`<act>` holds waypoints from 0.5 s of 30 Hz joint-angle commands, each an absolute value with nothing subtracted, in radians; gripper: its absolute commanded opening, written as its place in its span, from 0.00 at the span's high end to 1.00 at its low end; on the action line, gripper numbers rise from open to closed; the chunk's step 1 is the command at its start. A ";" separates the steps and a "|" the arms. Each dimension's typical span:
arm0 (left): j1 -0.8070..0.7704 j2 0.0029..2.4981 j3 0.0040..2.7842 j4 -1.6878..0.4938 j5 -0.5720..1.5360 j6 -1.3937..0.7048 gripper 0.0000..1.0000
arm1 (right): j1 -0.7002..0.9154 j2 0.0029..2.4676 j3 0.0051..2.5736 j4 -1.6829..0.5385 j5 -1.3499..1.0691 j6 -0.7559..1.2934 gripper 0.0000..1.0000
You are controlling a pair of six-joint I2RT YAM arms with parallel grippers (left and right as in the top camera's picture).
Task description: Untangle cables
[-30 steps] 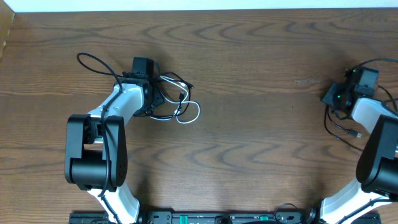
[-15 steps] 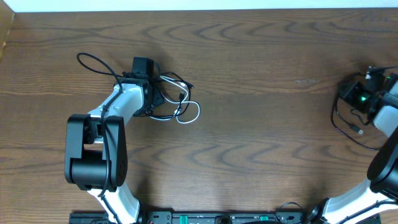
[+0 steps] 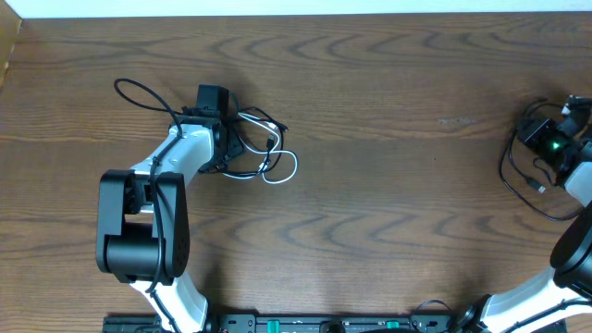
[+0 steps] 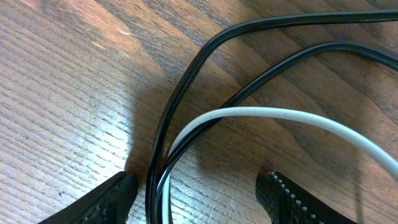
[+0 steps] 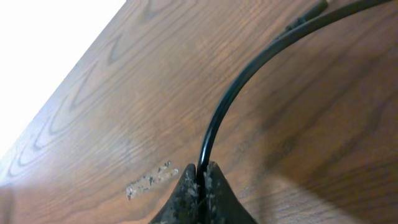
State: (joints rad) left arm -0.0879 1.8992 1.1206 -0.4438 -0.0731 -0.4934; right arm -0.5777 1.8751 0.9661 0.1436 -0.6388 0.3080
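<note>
A tangle of thin black and white cables (image 3: 268,157) lies left of centre on the wooden table. My left gripper (image 3: 233,143) is open at its left side. In the left wrist view, black strands (image 4: 186,93) and a white cable (image 4: 292,115) run down between the spread fingers (image 4: 112,198), nearer the left one. My left gripper (image 4: 199,199) grips nothing. At the far right, my right gripper (image 3: 529,129) is shut on a thin black cable (image 3: 507,171) that loops on the table. The right wrist view shows the jaws (image 5: 202,174) pinching that cable (image 5: 249,68), with its small plug end (image 5: 305,15) beyond.
A pale scuff mark (image 3: 458,120) is on the wood left of the right gripper. The thicker wire (image 3: 139,91) of the left arm arcs out at the upper left. The table's right edge is close to the right arm (image 3: 578,240).
My right gripper has moved right toward the table's edge, dragging the black cable loop with it. The left arm and the tangle have not moved.
</note>
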 commanded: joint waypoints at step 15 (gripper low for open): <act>-0.098 1.925 1.083 -0.443 -0.010 -0.493 0.37 | -0.531 1.885 0.968 0.120 -0.665 0.337 0.30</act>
State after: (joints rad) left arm -0.0887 1.8992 1.1202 -0.4416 -0.0731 -0.4938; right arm -0.5671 1.8748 0.9661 0.1211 -0.6353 0.3336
